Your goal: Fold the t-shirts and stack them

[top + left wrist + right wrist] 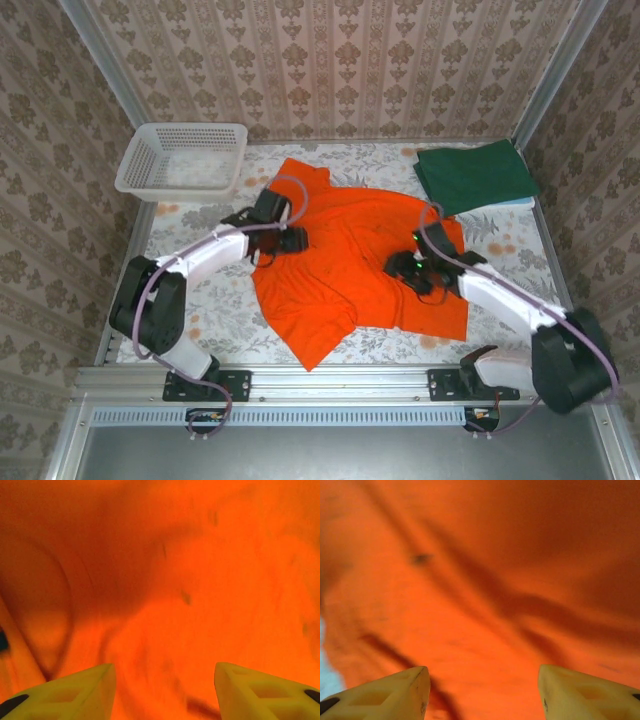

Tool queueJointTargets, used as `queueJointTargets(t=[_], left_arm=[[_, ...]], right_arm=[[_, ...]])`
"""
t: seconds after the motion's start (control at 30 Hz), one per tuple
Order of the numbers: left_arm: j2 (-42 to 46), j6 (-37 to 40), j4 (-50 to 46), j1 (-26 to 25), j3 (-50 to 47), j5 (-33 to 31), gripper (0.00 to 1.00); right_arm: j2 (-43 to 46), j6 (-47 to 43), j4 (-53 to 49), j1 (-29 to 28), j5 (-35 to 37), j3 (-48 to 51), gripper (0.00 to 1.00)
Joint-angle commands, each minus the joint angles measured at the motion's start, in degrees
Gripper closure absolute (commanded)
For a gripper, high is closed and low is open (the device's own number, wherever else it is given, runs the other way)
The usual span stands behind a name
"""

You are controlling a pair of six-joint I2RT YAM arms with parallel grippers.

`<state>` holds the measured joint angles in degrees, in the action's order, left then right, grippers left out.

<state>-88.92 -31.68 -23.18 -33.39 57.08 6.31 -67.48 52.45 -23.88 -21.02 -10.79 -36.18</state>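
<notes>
The orange shirt (350, 275) lies spread and rumpled across the middle of the worktop (220, 310), with one sleeve pointing to the far side and the other near the front edge. The green shirt (475, 175) sits folded at the far right corner, apart from the orange one. A white basket (185, 127) stands at the far left corner.

The left tool (292, 238) hangs low over the orange shirt's left part. In its wrist view (163, 670) the fingers are spread, with only cloth beneath and nothing pinched. The right tool (392, 265) is over the shirt's right part, and in its wrist view (482, 670) it is likewise spread above creased orange cloth.
</notes>
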Motion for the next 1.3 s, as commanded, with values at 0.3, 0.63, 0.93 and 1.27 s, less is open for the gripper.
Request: queueJointTargets(t=[0.3, 0.63, 0.93, 1.27], left_arm=[[19.5, -1.2, -17.7, -26.0, -12.2, 7.0, 0.49], [15.9, -2.8, -16.2, -39.4, -16.5, 7.0, 0.53], [9.0, -1.3, -15.1, -41.6, -14.9, 5.3, 0.56], [4.8, -1.7, -14.8, -41.7, -14.3, 1.8, 0.78]], right_arm=[[10.1, -9.3, -21.0, 6.2, 6.0, 0.1, 0.32], [4.3, -10.0, -17.1, 7.0, 1.5, 0.9, 0.36], [4.9, -10.5, -16.7, 7.0, 0.9, 1.2, 0.36], [5.0, -10.2, -16.7, 7.2, 1.5, 1.2, 0.36]])
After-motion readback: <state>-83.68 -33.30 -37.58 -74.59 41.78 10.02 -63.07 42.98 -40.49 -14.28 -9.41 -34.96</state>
